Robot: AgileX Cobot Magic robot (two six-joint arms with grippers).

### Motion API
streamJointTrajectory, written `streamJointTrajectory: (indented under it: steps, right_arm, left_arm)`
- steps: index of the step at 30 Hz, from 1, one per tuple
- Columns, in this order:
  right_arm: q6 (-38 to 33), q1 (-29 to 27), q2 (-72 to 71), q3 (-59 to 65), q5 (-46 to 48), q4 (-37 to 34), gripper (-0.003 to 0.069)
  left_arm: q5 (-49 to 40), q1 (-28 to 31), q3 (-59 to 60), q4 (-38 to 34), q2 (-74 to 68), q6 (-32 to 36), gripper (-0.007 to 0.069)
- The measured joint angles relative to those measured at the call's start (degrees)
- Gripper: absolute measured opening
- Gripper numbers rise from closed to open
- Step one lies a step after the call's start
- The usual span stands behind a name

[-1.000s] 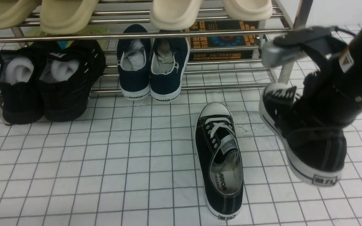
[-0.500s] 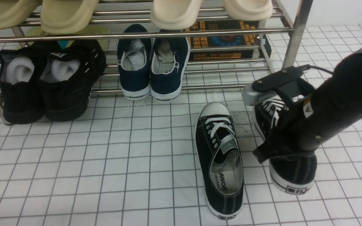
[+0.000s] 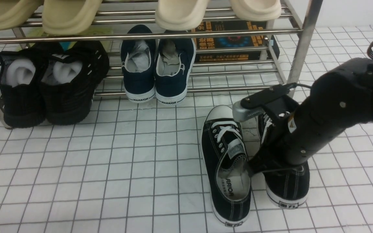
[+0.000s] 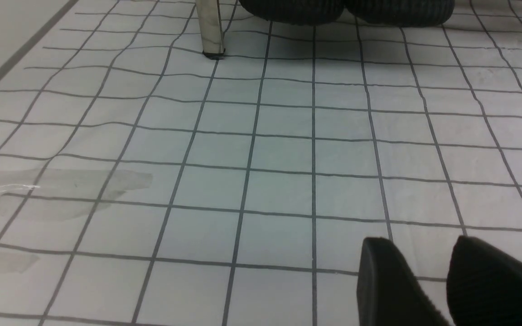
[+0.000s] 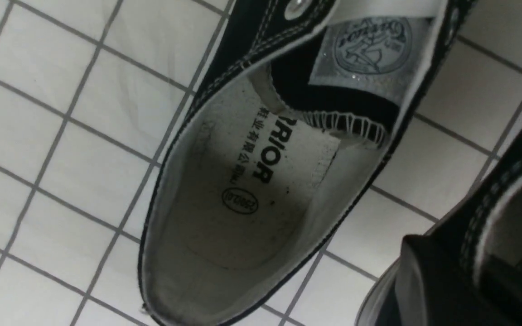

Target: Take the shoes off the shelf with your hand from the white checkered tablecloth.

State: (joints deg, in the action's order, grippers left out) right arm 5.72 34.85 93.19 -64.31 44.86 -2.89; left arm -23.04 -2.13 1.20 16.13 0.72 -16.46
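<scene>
Since the right hand is clamped on the collar of the second sneaker, which sits on the checkered tablecloth just beside its mate, a sloppy release could snag that collar and tip it onto the other one, imo.

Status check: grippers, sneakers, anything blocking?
Left gripper open, empty, over the tablecloth. Right gripper shut on second sneaker, set beside first sneaker, both off the shelf. No obstruction seen.
</scene>
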Motion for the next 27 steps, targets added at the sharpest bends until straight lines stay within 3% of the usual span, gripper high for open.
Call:
streamJointTrajectory:
  steps: [8, 19, 23, 27]
  right_arm:
    - [0.06, 3.09, 0.26, 0.00, 1.35, 3.43, 0.0020]
    - [1.26, 3.13, 0.26, 0.00, 1.78, 3.63, 0.0053]
    - [1.26, 3.13, 0.26, 0.00, 1.65, 3.81, 0.0174]
    - [1.27, 3.13, -0.12, -0.54, 2.43, 4.00, 0.0388]
  left_arm:
    - [0.00, 0.00, 0.00, 0.00, 0.00, 0.00, 0.0240]
    - [0.00, 0.00, 0.00, 0.00, 0.00, 0.00, 0.0240]
    - [0.00, 0.00, 0.00, 0.00, 0.00, 0.00, 0.0240]
    - [0.00, 0.00, 0.00, 0.00, 0.00, 0.00, 0.0240]
